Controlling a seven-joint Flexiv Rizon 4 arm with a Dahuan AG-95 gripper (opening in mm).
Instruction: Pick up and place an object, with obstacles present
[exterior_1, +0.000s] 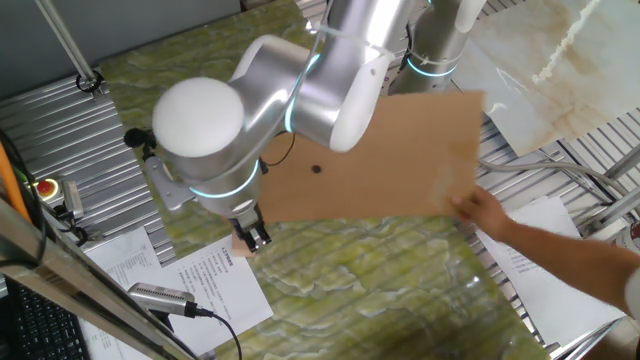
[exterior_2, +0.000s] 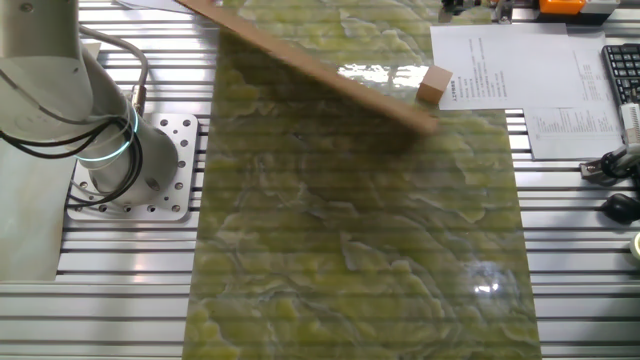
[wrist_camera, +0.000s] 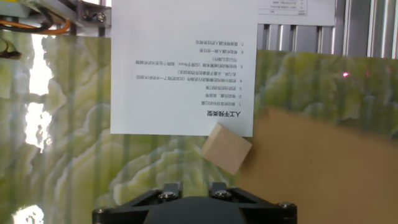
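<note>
Landmark: the small light-tan wooden cube (wrist_camera: 227, 147).

Hand view, nearest first. The black two-finger gripper (wrist_camera: 193, 186) sits at the bottom edge; its two fingertips show. The jaws are apart. Nothing visibly held.

The cube lies just beyond the gripper, free on the green-and-yellow marbled table mat (wrist_camera: 74, 149), rotated cornerwise. Its far corner overlaps the near edge of a white printed paper sheet (wrist_camera: 183, 62). Right of the cube, the large flat brown cardboard sheet (wrist_camera: 323, 168), edge blurred; whether it touches the cube is unclear.

One fixed view: the gripper (exterior_1: 252, 236) hangs below the silver arm (exterior_1: 290, 95), directly above the cube (exterior_1: 244, 247), which is mostly hidden. The cardboard (exterior_1: 400, 160) with its small dark hole stretches away from there; a bare human hand (exterior_1: 480, 212) holds its far corner.

The other fixed view: the cardboard (exterior_2: 320, 72) is seen edge-on, tilted, one end lifted off the mat (exterior_2: 360, 250). The cube (exterior_2: 435, 84) stands just beyond its lower end.

Beyond the mat: ribbed aluminium tabletop (exterior_2: 120, 290), more printed sheets (exterior_2: 500, 60), keyboard edge (exterior_2: 622, 72).
</note>
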